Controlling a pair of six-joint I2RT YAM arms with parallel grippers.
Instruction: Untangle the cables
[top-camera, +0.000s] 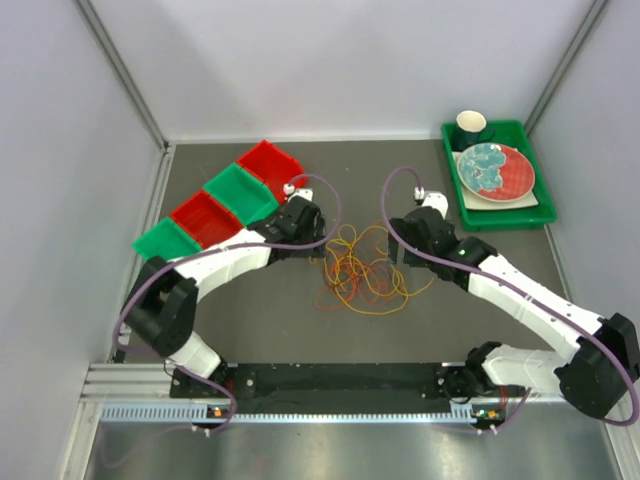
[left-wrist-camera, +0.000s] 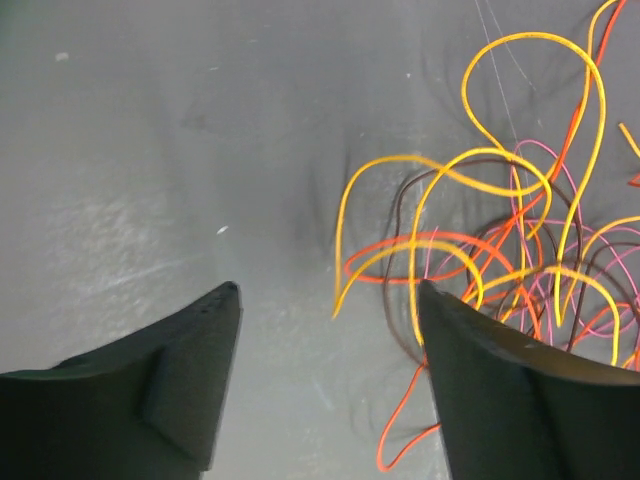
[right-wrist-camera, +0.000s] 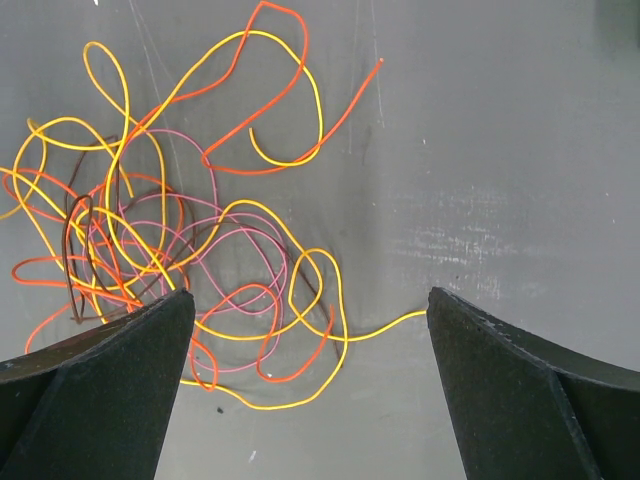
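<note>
Midway across the bench (top-camera: 262, 325), the cables (top-camera: 365, 268) lie in one knotted heap of yellow, orange, pink and brown loops, none separated; I'd say the untangling is all ahead. The left claw (left-wrist-camera: 328, 300) and right claw (right-wrist-camera: 310, 300) both hang wide over its edges, holding nothing.

No readable text, label, brand, number or sign appears in any of the three views. The table, the bins, the tray and the cables carry no legible writing.
</note>
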